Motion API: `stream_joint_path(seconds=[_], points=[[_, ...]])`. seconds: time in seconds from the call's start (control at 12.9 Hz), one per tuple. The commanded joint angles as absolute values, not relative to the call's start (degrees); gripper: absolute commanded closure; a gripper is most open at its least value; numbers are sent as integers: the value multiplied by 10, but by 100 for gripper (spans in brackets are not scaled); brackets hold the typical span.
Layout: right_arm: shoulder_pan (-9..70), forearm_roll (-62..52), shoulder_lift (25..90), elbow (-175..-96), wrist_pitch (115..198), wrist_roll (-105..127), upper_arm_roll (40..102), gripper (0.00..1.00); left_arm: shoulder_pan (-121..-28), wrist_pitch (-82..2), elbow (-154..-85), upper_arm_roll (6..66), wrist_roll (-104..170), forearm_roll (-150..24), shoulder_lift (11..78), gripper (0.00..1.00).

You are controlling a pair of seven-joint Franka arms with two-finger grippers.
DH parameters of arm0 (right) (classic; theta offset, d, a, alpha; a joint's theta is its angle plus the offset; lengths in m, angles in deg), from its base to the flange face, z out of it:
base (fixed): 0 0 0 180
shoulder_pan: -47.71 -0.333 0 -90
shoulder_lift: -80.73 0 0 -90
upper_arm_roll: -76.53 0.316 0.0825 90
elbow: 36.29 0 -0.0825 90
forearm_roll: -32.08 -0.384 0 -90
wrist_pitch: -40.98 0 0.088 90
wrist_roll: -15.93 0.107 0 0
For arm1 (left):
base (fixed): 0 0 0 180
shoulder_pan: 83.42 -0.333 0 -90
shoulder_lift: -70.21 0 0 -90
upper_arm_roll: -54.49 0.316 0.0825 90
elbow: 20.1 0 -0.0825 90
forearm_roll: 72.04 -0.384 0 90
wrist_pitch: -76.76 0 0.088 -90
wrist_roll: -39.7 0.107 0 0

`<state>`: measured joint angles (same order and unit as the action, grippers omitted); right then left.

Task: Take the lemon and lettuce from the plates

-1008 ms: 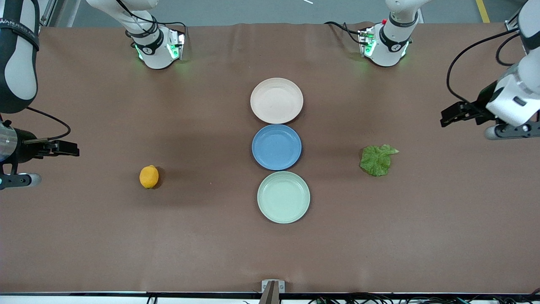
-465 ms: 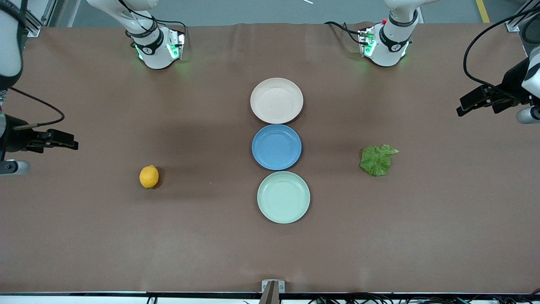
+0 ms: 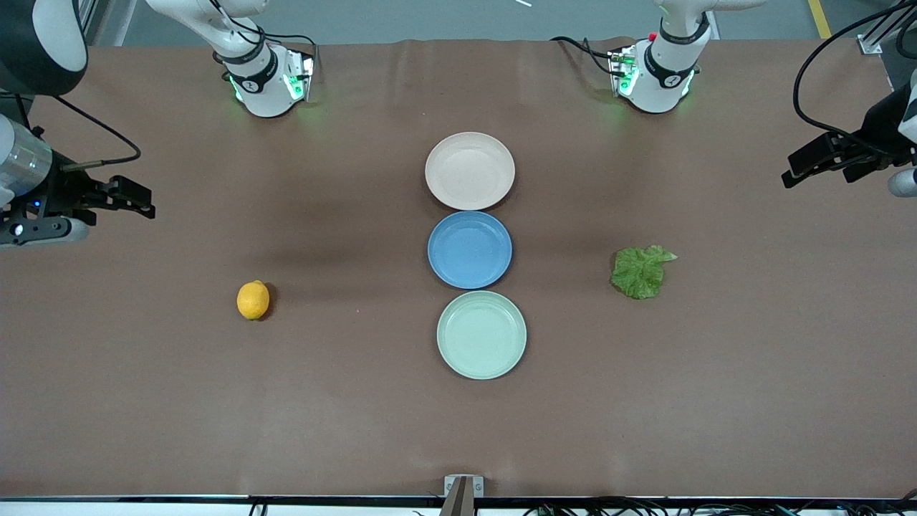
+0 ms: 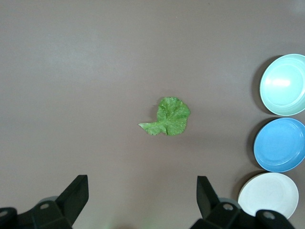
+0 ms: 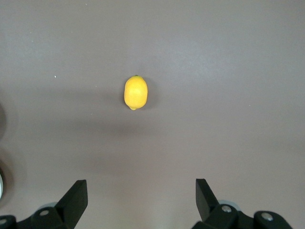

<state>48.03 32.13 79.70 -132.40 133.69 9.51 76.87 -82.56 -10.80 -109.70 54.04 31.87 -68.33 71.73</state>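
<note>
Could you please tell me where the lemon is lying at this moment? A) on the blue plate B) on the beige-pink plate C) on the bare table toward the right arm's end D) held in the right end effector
C: the lemon rests on the brown table, apart from all three plates, with the open right end effector above it, empty.

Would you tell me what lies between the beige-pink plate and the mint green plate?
The blue plate lies between the beige-pink plate and the mint green plate, as the front view shows.
</note>
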Motion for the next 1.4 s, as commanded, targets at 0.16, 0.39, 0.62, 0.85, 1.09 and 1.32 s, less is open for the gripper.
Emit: stream_joint_path(seconds=[0.16,0.39,0.62,0.85,1.09,1.32], points=[[482,329,842,-1343,1315,94,768,0,-826,-99,-1097,548,328,-677,728,0],[483,329,842,-1341,1313,94,769,0,-827,-100,-1095,548,328,-678,728,0],[480,329,855,-1345,1309,98,771,0,-826,-103,-1092,546,328,-684,728,0],[476,328,859,-1347,1303,100,772,0,-826,-113,-1092,544,328,-686,728,0],[476,326,864,-1347,1303,100,772,0,-826,-119,-1092,542,328,-686,728,0],[477,319,867,-1347,1305,102,771,0,-826,-119,-1092,542,328,-685,728,0]])
